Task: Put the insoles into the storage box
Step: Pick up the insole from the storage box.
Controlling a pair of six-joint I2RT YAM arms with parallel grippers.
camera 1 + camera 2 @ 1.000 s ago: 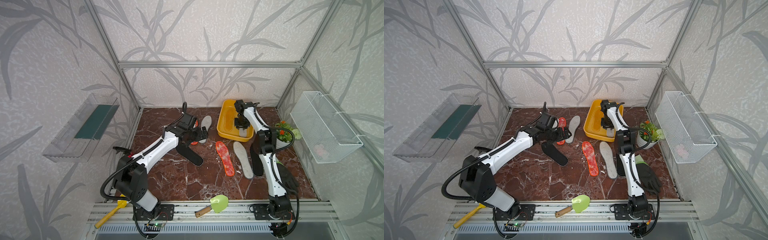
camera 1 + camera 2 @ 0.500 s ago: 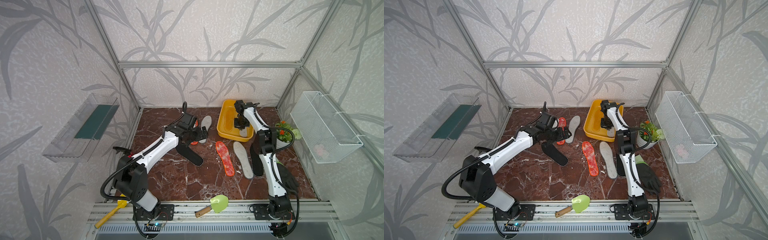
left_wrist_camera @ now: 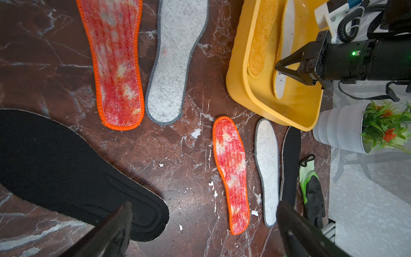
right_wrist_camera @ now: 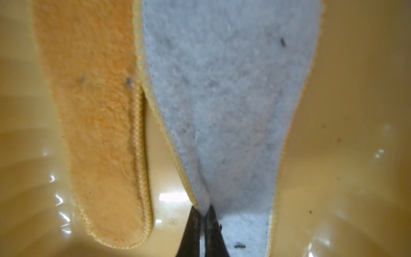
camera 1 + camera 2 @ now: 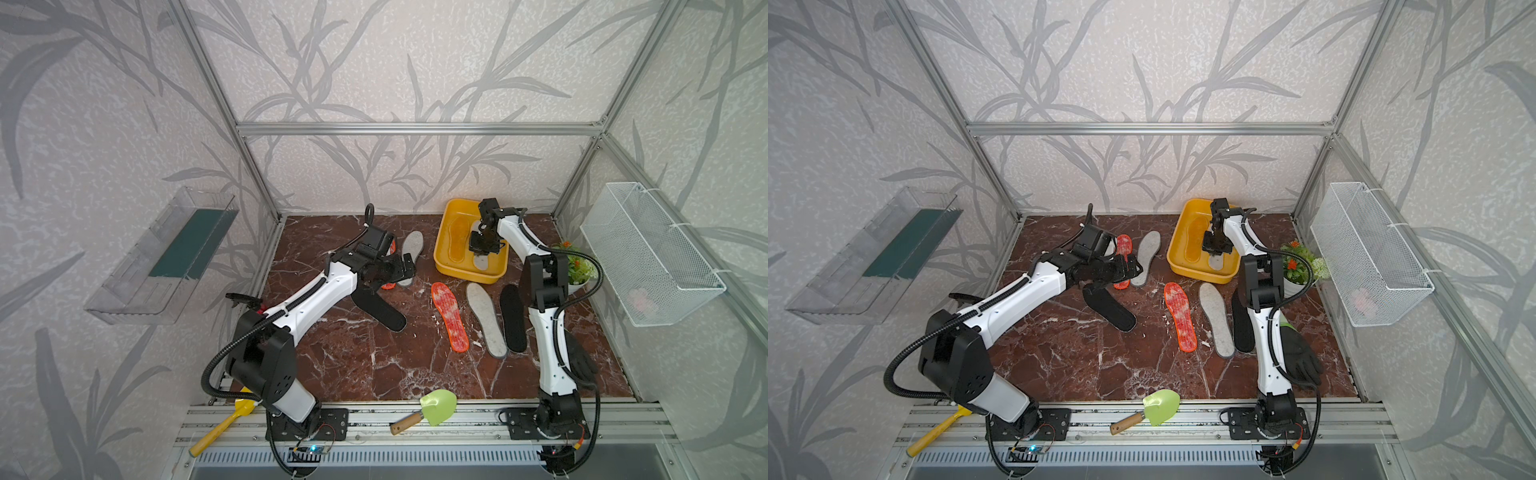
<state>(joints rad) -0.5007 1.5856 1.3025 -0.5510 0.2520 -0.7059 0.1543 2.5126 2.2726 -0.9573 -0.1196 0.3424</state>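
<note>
The yellow storage box (image 5: 439,253) stands at the back right. In it lie a yellow-orange insole (image 4: 95,111) and a second one turned grey side up (image 4: 233,100). My right gripper (image 4: 203,210) is shut on a pinched fold of that second insole. My left gripper (image 3: 204,208) hangs open above the floor, near a black insole (image 3: 66,169), a red-white insole (image 3: 115,62) and a grey felt insole (image 3: 175,62). Another red-white (image 5: 450,316), grey (image 5: 484,320) and black insole (image 5: 512,318) lie side by side in front of the box.
A potted plant (image 5: 575,266) stands right of the box, and a black-green glove (image 5: 582,361) lies by the right arm's base. A green trowel (image 5: 432,409) and a yellow tool (image 5: 224,424) rest on the front rail. A wire basket (image 5: 648,253) and a clear bin (image 5: 166,253) hang on the walls.
My right gripper has closed from partly open onto the grey-side-up insole inside the box. The left arm has not moved.
</note>
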